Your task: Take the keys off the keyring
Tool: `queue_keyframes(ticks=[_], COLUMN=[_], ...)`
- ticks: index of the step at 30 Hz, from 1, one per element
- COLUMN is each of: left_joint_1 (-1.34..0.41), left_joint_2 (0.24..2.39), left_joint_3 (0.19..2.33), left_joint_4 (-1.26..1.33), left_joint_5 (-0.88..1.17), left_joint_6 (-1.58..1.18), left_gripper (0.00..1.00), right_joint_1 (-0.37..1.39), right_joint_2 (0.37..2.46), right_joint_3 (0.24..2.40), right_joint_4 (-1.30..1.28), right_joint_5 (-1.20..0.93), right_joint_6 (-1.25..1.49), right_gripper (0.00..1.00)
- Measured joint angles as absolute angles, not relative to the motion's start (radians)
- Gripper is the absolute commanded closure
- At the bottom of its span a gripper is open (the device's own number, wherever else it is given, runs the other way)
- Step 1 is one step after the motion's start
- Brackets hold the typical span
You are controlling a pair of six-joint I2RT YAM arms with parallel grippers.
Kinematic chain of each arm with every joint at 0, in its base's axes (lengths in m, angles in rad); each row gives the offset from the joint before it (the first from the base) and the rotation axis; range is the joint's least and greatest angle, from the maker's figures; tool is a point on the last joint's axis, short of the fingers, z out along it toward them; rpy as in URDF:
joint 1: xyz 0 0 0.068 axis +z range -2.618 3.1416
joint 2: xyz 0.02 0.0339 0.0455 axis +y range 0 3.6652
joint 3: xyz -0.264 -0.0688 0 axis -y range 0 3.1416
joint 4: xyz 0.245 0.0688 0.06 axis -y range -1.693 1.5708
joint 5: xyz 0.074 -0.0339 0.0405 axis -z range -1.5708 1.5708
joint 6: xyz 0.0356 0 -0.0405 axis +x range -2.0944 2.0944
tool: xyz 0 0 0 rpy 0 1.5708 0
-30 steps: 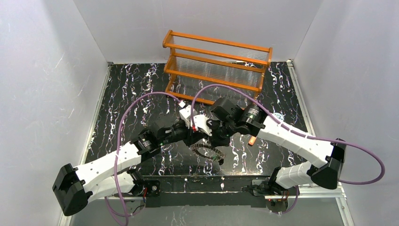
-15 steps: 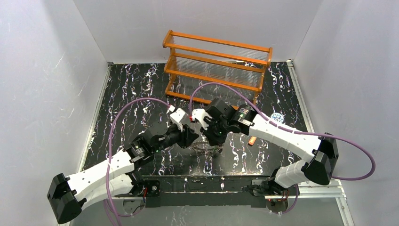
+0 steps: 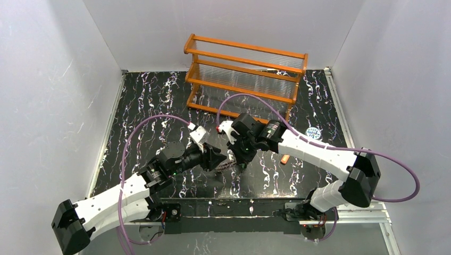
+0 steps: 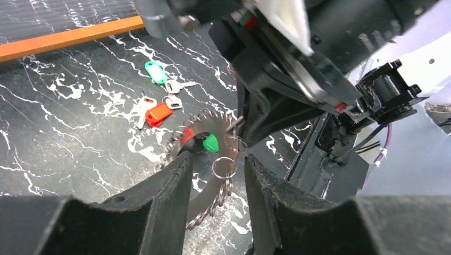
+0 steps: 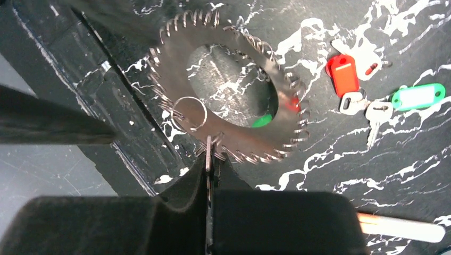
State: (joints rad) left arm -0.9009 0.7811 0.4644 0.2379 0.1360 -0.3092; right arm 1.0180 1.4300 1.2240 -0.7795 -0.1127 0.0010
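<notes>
The toothed dark-grey keyring (image 5: pixel 175 79) hangs tilted just above the table, and my right gripper (image 5: pixel 210 156) is shut on its rim. A green key head (image 4: pixel 211 142) and a red key head (image 4: pixel 187 134) still sit on the keyring (image 4: pixel 215 175), with small wire rings beside them. My left gripper (image 4: pixel 215 164) is open, one finger on each side of the keyring's lower part and not pinching it. A loose red key (image 4: pixel 158 113), a green key (image 4: pixel 156 71) and silver blades lie on the table beyond. In the top view both grippers meet at the keyring (image 3: pixel 226 165).
An orange wooden rack (image 3: pixel 244 74) of clear tubes stands at the back. An orange-and-white handle (image 3: pixel 285 158) lies in front of the right arm, and a small blue-white lid (image 3: pixel 314 133) lies further right. The table's near rail (image 3: pixel 234 204) is close below the grippers.
My left gripper has opened and drawn back toward the left. The right arm has moved down, carrying the keyring lower over the table.
</notes>
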Motion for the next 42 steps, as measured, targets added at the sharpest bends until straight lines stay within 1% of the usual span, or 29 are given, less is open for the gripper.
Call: queue_keyframes(ticks=[5,9,13,16,21,26,29,34,42], left_joint_1=[-0.901,-0.901,-0.901,-0.901,-0.901,-0.885,-0.834,-0.734,-0.709], left_joint_2=[0.762,0.763,0.776,0.796,0.795,0.807,0.838,0.870,0.928], left_joint_3=[0.478,0.519,0.546,0.553,0.553,0.553,0.552,0.532,0.479], left_joint_4=[0.199,0.150,0.148,0.139,0.123,0.172,0.217,0.336,0.519], left_joint_5=[0.143,0.179,0.217,0.248,0.275,0.349,0.424,0.548,0.665], left_joint_6=[-0.244,-0.139,-0.038,0.062,0.181,0.199,0.158,0.059,-0.083], left_gripper=[0.58,0.56,0.54,0.52,0.47,0.47,0.47,0.46,0.48], right_joint_1=[0.968,0.931,0.916,0.912,0.912,0.912,0.912,0.912,0.912], right_joint_2=[1.431,1.455,1.480,1.480,1.480,1.478,1.467,1.413,1.351], right_joint_3=[1.216,1.242,1.262,1.263,1.263,1.262,1.262,1.243,1.180], right_joint_4=[-0.775,-0.787,-0.783,-0.781,-0.786,-0.792,-0.794,-0.778,-0.725], right_joint_5=[-0.099,-0.113,-0.151,-0.201,-0.231,-0.257,-0.254,-0.250,-0.315], right_joint_6=[0.098,0.230,0.343,0.362,0.253,0.080,-0.016,-0.150,-0.320], right_gripper=[0.99,0.99,0.99,0.99,0.98,0.98,0.96,0.95,0.96])
